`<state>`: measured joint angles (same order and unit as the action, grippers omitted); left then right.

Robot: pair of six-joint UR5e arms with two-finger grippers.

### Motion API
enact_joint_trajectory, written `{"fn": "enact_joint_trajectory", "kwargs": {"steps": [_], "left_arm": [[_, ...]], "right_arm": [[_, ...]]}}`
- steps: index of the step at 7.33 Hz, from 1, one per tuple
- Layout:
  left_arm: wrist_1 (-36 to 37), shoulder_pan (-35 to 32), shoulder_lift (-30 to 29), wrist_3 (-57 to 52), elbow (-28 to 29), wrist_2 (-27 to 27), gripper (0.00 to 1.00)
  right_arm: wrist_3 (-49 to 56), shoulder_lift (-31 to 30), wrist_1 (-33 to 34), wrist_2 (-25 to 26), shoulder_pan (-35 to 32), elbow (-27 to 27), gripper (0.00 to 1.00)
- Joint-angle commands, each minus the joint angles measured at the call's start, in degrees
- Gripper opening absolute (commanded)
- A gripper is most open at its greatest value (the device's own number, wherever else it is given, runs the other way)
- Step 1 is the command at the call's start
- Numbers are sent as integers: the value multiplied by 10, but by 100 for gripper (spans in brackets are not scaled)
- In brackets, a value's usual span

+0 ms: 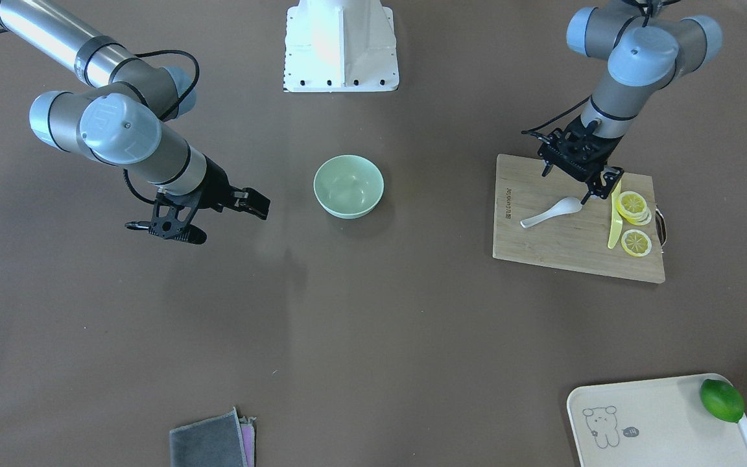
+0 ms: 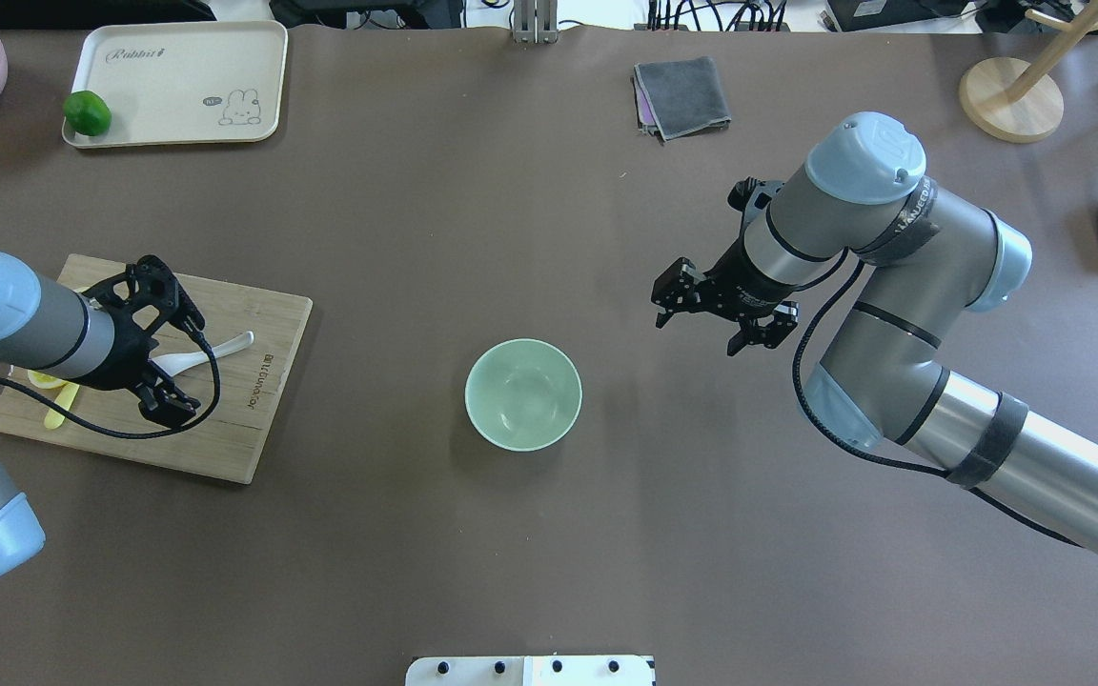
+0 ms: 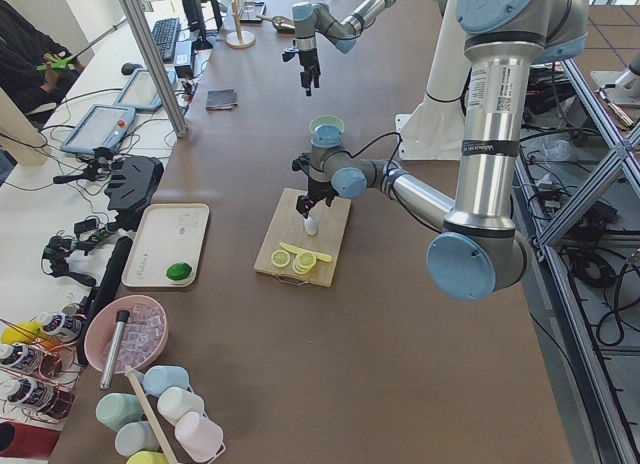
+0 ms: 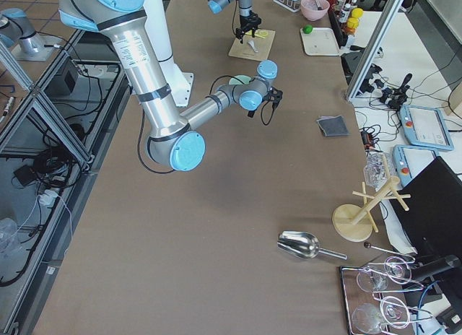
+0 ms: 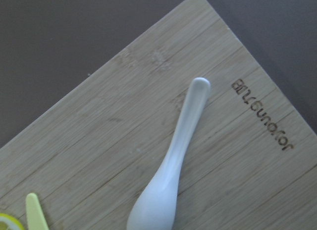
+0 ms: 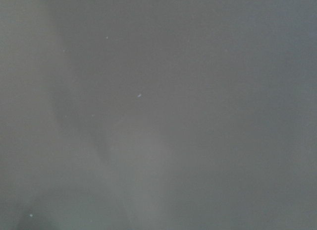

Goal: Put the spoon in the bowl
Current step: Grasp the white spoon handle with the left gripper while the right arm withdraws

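Note:
The white spoon (image 1: 552, 213) lies flat on the wooden cutting board (image 1: 561, 256), with its handle toward the bowl. It also shows in the overhead view (image 2: 215, 349) and fills the left wrist view (image 5: 173, 165). My left gripper (image 1: 578, 183) hovers just above the spoon's scoop end, open, with one finger on each side (image 2: 175, 345). The empty mint-green bowl (image 1: 348, 186) stands mid-table (image 2: 522, 394). My right gripper (image 1: 231, 222) is open and empty, held above bare table beside the bowl (image 2: 699, 333). The right wrist view shows only table.
Lemon slices (image 1: 633, 206) and a yellow knife (image 1: 615, 227) lie on the board beside the spoon. A cream tray (image 1: 659, 428) holds a lime (image 1: 722, 400). A grey cloth (image 1: 211, 444) lies at the table's edge. The robot base (image 1: 341, 45) is behind the bowl.

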<state>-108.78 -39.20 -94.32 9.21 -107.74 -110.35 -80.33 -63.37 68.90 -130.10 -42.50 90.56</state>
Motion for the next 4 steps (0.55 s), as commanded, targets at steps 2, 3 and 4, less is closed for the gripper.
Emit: {"fn": "enact_joint_trajectory", "kwargs": {"steps": [2, 3, 4], "left_arm": [[1, 6, -7, -3, 3, -1, 97], [1, 7, -7, -6, 7, -1, 97], [1, 6, -8, -28, 14, -2, 97]], "right_arm": [[222, -17, 139, 20, -75, 39, 100], [349, -32, 231, 22, -95, 68, 100], [459, -56, 273, 33, -111, 87, 100]]}}
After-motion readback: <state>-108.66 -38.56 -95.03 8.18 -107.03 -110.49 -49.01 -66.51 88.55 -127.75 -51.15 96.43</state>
